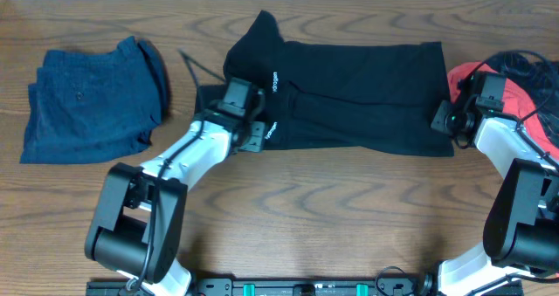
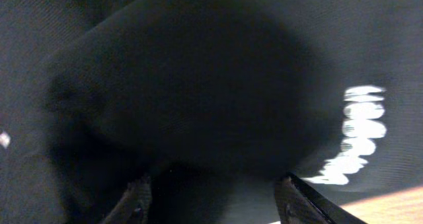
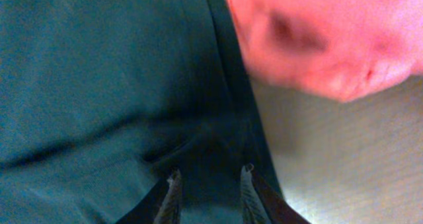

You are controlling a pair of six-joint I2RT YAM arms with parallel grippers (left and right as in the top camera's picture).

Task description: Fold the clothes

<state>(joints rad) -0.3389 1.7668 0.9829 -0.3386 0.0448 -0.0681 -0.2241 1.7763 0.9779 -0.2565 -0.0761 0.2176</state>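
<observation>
The clothes here are chiefly a black polo shirt, lying folded into a long band across the middle of the table. My left gripper hangs over the shirt's left end. In the left wrist view that gripper is open, its fingers wide apart over a bunched mound of black fabric, with white logo print to the right. My right gripper is at the shirt's right edge. Seen from the right wrist, the gripper has its jaws apart, with the shirt's fabric lying beneath and between them.
A folded dark blue garment lies at the far left. A red garment with black cables on it lies at the far right under my right arm, and it shows close up from the right wrist. Bare wooden table fills the front.
</observation>
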